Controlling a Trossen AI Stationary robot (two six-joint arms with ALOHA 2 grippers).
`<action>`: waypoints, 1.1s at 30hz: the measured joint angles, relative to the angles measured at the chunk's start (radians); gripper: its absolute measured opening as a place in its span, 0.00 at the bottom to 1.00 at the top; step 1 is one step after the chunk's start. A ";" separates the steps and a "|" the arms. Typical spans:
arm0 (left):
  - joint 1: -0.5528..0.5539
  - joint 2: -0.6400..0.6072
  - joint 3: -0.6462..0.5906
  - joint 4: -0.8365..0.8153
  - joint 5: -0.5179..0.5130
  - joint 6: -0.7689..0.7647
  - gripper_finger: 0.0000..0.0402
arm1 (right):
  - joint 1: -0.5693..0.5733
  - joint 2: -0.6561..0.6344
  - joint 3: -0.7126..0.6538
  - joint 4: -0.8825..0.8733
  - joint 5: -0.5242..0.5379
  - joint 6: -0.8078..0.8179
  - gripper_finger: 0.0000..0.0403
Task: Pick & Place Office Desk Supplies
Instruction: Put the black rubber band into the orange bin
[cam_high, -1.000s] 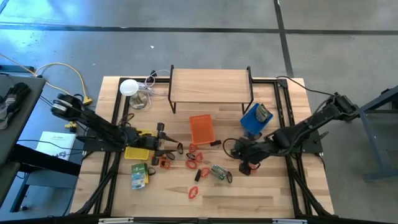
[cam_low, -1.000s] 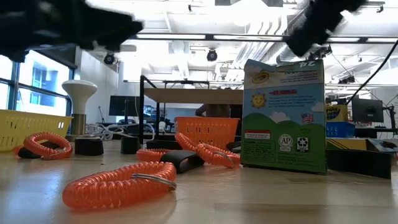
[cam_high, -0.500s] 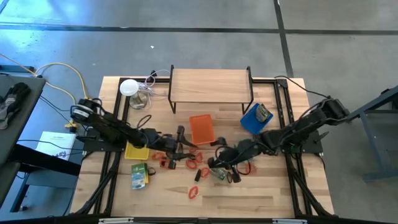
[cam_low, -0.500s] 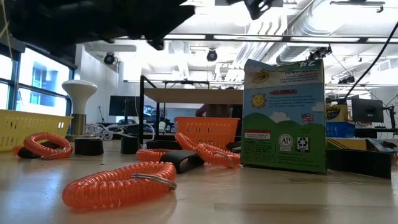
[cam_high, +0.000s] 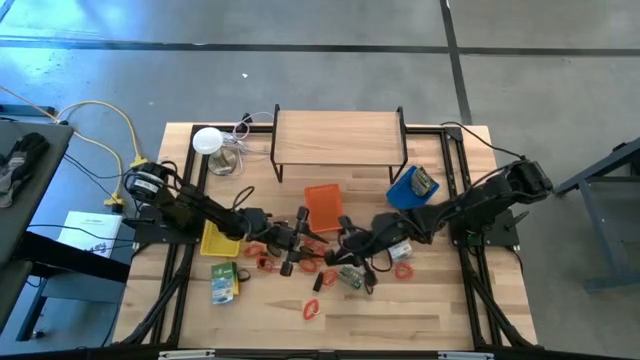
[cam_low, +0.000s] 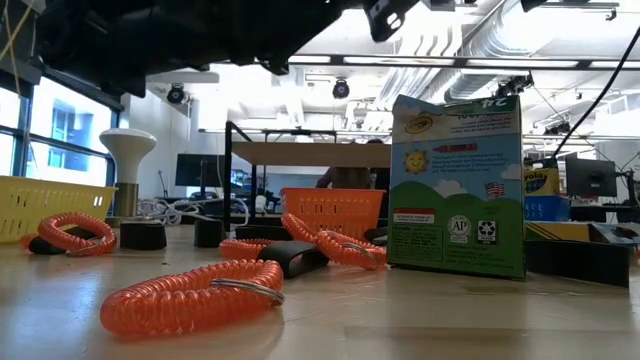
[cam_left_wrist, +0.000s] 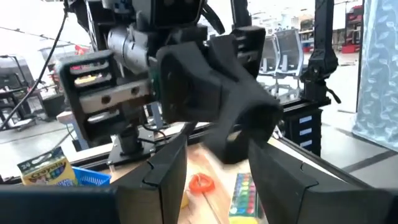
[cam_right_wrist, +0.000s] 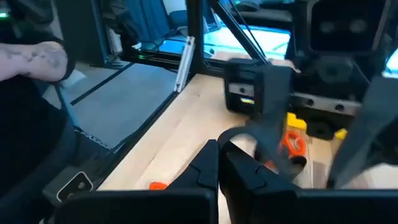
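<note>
Both tools meet mid-desk over the scattered supplies: left tool (cam_high: 297, 243) fingers apart, probably lining up on a black band; right tool (cam_high: 345, 254) fingers together, holding that band, near a green packet (cam_high: 351, 277)

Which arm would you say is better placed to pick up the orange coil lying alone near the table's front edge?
Probably the right: its gripper hovers nearer the lone orange coil than the left gripper, though neither is directly above it.
</note>
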 joint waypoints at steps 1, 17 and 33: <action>0.000 0.001 0.000 -0.002 0.000 -0.006 0.41 | 0.000 0.000 0.000 0.010 -0.004 -0.009 0.01; 0.003 0.005 0.019 -0.004 0.000 0.005 0.41 | 0.000 0.000 0.000 0.044 0.020 -0.023 0.01; 0.003 0.005 0.026 -0.003 -0.076 0.042 0.08 | -0.001 0.000 0.000 0.025 0.046 -0.018 0.01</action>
